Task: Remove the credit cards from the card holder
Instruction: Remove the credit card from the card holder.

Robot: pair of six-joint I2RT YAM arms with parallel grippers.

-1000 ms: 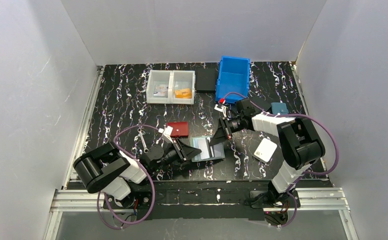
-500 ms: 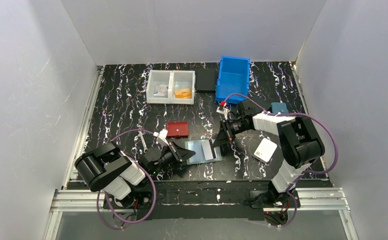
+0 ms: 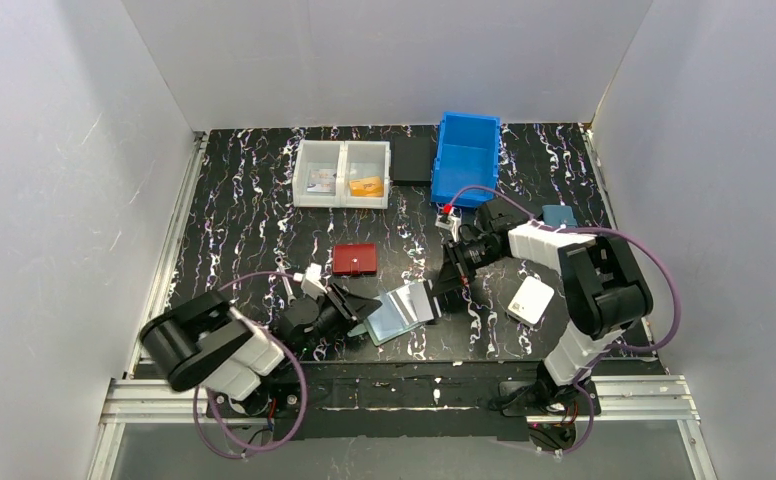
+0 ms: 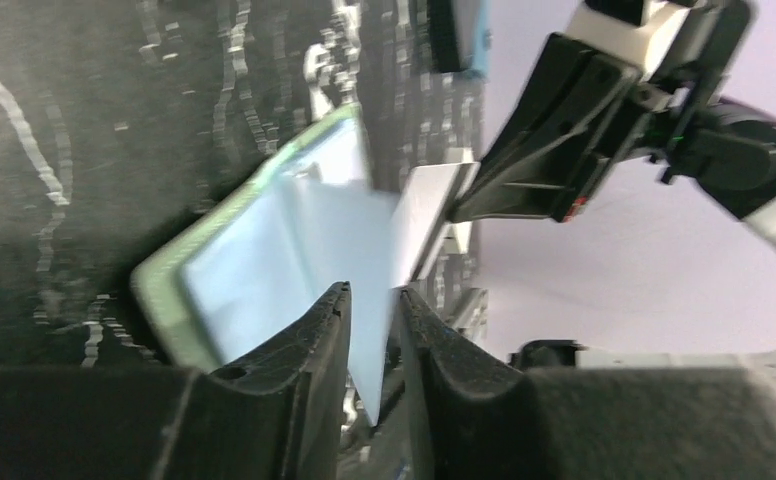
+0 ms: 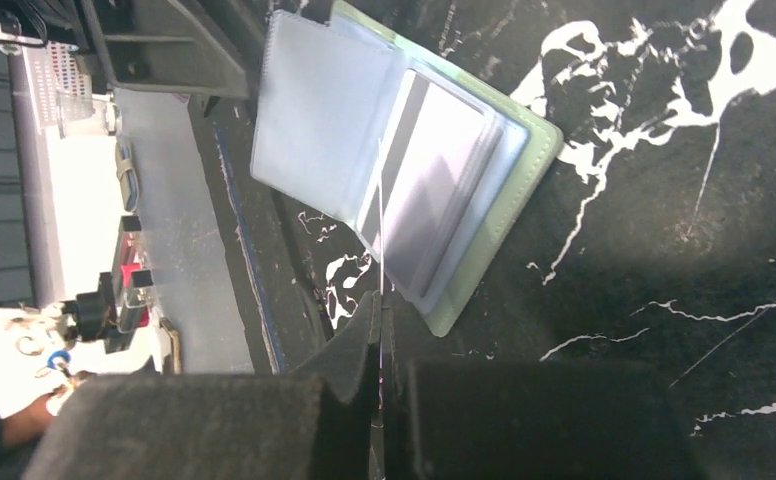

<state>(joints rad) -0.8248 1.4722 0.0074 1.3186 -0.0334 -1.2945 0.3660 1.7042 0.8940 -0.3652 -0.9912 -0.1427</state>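
Left gripper (image 4: 372,330) straddles the soft sage holder's (image 5: 509,180) glossy blue sleeve (image 4: 264,270); right gripper (image 5: 381,310) is clamped on a thin, stiff card (image 4: 426,210).

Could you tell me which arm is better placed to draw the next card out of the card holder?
Right. The right gripper is shut on the edge of a pale card at the card holder, so it likely need only pull; the left gripper straddles its opposite side.

Your left gripper (image 3: 362,308) has pulled back toward 7 o'clock, and the card holder (image 3: 388,324) has slid with it and swung askew. Your right gripper (image 3: 441,288) has dropped toward 6 o'clock, pinching a pale card (image 3: 419,298).
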